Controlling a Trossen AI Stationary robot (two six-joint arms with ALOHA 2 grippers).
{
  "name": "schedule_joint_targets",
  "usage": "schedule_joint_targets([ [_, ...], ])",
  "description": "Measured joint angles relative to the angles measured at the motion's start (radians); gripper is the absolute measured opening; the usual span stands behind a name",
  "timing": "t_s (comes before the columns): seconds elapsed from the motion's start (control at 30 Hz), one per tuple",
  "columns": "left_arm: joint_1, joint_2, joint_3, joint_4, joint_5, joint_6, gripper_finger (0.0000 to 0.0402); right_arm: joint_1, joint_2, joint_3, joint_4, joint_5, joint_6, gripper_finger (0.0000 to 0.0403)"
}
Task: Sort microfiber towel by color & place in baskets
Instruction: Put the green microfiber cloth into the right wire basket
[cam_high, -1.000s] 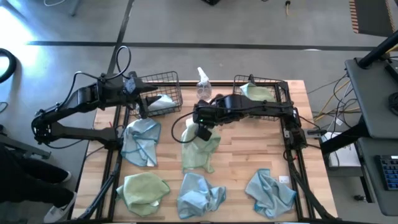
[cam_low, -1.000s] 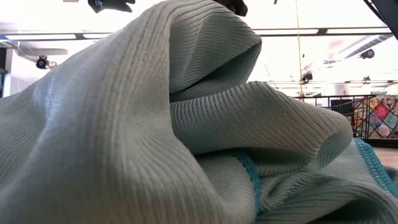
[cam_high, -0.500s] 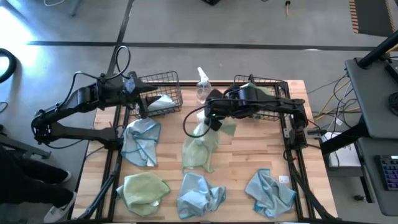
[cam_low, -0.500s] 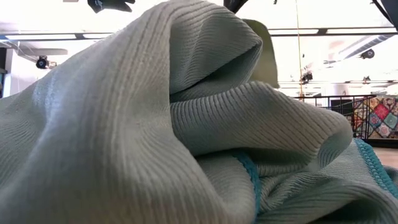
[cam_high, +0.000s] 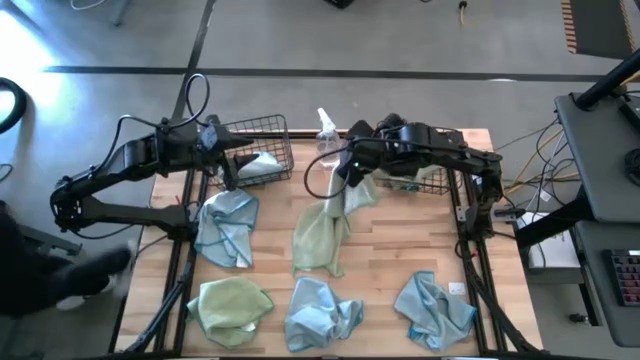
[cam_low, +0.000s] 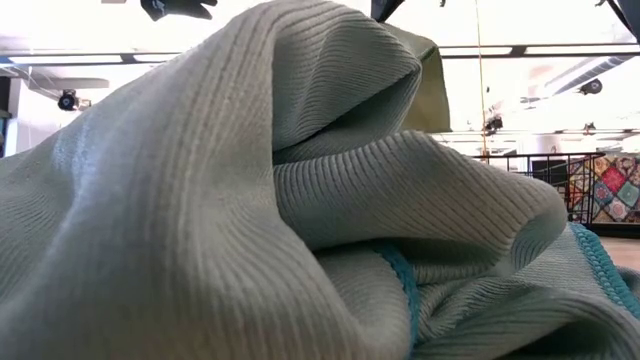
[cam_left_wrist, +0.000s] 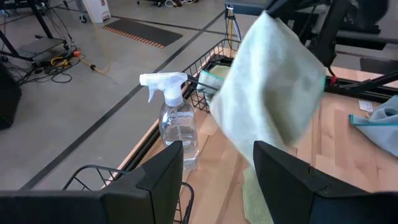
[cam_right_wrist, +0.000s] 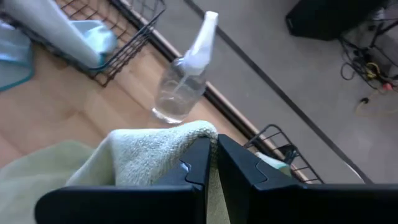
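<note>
The right gripper (cam_high: 350, 172) is clenched on a yellow-green towel (cam_high: 325, 228), lifting it mid-table toward the right basket (cam_high: 440, 175), which already holds a green cloth. The left gripper (cam_high: 232, 150) hangs with fingers spread over the left basket (cam_high: 275, 128), which holds one pale cloth. Five loose towels (cam_high: 226, 226) remain, so sorting looks under half done.

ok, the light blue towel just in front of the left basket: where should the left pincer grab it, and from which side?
Come straight down on the light blue towel and pinch one of the raised folds near its middle. It lies crumpled on the table, so its edges sit flat while the folds stand up and give the fingers something to close on. The left pincer, open over the left basket, is closest.
</note>
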Motion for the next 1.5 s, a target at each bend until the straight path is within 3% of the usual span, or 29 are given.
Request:
schedule_joint_targets([
  [0.47, 0.0, 0.0, 0.0, 0.0, 0.0, -0.024, 0.018, -0.124, -0.011, 0.0, 0.0, 0.043, -0.103, 0.0022],
  [0.77, 0.0, 0.0, 0.0, 0.01, -0.01, -0.05, 0.018, -0.184, -0.109, 0.0, 0.0, 0.046, -0.142, 0.0022],
  [1.2, 0.0, 0.002, 0.001, 0.156, -0.012, -0.071, 0.018, -0.284, -0.23, -0.001, 0.0, 0.128, -0.229, 0.0023],
  [1.5, 0.0, 0.002, 0.001, 0.216, -0.045, -0.074, 0.018, -0.358, -0.294, -0.027, 0.002, 0.118, -0.234, 0.0023],
])
